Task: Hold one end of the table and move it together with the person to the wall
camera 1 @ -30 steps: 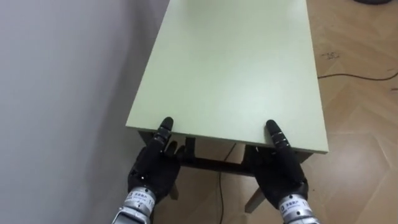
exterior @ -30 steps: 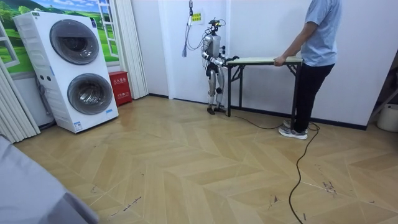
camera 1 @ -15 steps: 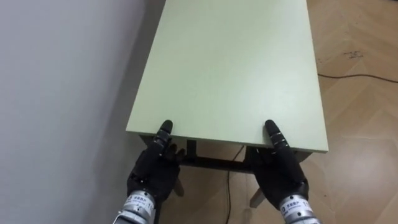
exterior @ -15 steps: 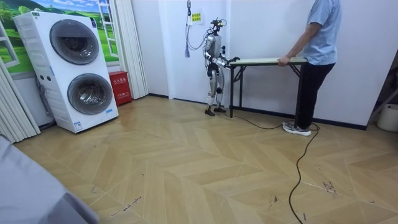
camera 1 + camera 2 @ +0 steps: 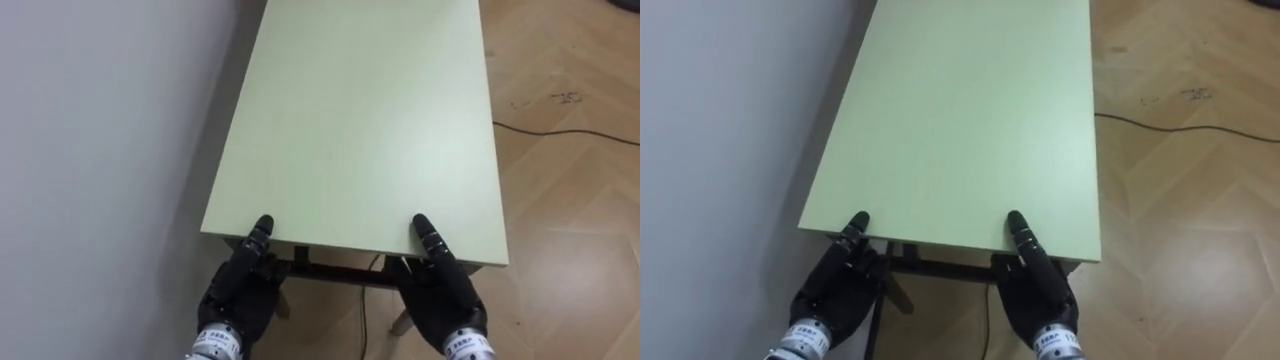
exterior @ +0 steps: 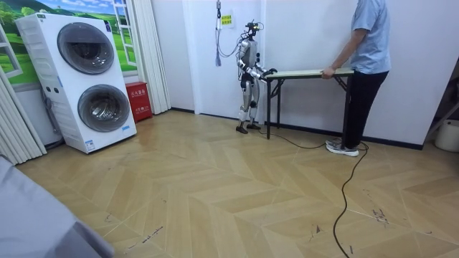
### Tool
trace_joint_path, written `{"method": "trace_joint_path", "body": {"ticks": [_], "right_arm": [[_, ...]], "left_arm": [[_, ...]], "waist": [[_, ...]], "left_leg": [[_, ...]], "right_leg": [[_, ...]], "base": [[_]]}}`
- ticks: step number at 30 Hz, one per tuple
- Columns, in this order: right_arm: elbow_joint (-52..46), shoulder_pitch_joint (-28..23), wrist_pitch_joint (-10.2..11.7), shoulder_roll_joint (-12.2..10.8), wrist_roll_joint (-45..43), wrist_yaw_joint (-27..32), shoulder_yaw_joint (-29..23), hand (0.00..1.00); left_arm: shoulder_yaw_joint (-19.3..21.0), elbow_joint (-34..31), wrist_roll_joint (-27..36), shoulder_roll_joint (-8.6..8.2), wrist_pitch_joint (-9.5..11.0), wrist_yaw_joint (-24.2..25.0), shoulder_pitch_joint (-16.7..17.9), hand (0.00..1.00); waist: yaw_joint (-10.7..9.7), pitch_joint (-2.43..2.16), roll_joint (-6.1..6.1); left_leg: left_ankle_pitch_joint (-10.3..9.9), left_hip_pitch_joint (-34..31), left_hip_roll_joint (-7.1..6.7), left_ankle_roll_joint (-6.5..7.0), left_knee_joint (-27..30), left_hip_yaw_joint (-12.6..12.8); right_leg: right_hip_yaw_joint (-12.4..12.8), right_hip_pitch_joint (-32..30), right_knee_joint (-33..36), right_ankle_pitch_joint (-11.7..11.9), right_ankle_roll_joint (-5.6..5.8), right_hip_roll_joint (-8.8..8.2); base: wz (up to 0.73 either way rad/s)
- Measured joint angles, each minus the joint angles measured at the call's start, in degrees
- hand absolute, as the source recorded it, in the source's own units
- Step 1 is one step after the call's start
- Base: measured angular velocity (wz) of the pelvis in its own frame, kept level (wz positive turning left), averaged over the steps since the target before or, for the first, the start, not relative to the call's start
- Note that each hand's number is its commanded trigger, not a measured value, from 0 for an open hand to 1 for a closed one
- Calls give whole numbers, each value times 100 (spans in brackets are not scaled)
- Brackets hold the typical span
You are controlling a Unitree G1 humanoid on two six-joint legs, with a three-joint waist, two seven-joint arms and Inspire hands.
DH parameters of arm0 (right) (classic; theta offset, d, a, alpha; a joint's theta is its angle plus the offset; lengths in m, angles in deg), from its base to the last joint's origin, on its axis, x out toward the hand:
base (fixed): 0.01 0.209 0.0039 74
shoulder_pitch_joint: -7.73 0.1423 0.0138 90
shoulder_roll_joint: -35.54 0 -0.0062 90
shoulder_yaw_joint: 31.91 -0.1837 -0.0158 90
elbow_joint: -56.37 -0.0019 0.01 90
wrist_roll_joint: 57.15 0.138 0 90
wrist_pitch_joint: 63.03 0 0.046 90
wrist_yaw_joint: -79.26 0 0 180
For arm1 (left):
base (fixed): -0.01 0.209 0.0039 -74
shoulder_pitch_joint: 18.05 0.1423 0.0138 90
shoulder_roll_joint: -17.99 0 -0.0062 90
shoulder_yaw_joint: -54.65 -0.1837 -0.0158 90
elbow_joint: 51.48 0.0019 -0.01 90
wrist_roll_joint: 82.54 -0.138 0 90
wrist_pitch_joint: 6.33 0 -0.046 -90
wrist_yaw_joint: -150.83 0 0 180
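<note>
Shifted a little toward the room view's right since a second ago, the table stands in the upper middle of the room view against the white wall. The robot stands at its left end, and a person holds its right end with one hand. A stacked washer and dryer stands at far left.

In the left eye view the pale green tabletop runs up the centre of the frame. The left hand at lower left and the right hand at lower right each clamp its near edge, thumb on top and fingers tucked underneath.
</note>
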Motion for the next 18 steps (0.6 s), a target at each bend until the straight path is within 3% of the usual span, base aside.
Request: {"method": "trace_joint_path", "body": {"ticks": [11,18], "right_arm": [[467,55,-256,-7,32,-153,-61,100],[808,253,-356,-15,24,-393,-236,100]], "left_arm": [[38,511,-123,-5,2,107,-26,100],[26,912,-370,-53,13,454,-226,100]], "waist": [[79,-6,6],[81,-57,97]], "left_leg": [[-13,374,3,0,-142,122],[-93,363,-2,48,-133,253]], "right_leg": [[179,280,-22,66,112,12],[239,306,-113,69,119,11]], "base": [[-2],[-1]]}}
